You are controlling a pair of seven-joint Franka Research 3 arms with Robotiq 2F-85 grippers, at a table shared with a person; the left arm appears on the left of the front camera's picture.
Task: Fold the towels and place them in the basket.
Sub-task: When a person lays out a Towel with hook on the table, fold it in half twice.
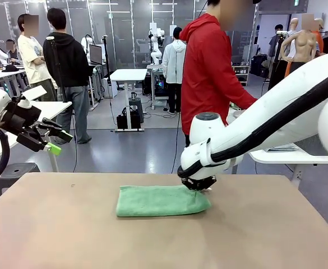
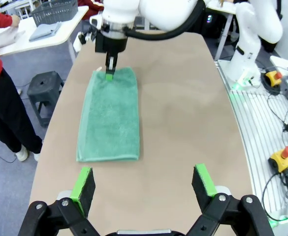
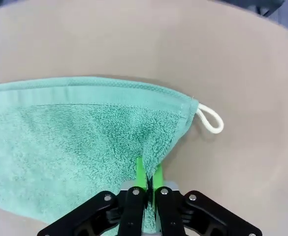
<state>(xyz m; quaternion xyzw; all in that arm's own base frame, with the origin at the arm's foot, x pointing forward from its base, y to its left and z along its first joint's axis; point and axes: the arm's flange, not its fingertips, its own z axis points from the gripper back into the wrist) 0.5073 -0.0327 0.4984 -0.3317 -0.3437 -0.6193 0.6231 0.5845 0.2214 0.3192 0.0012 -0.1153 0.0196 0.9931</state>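
Observation:
A mint green towel [image 1: 158, 200] lies folded into a long strip in the middle of the tan table [image 1: 68, 235]. My right gripper [image 1: 199, 189] comes down onto its right end and is shut on the terry cloth. The right wrist view shows the green pads pinched together on a fold of the towel [image 3: 75, 132] at the gripper [image 3: 148, 169], near the corner with a white loop [image 3: 210, 120]. My left gripper [image 1: 60, 141] hangs open above the table's left edge, clear of the towel [image 2: 109, 118]. The dark mesh basket [image 2: 55, 10] and a pale blue-grey towel [image 2: 45, 30] sit on a white side table.
A person in a red top [image 1: 208, 73] stands beyond the far edge of the table, by the white side table [image 2: 60, 37]. A dark stool [image 2: 45, 83] stands beside that table. Bare tabletop lies all around the green towel.

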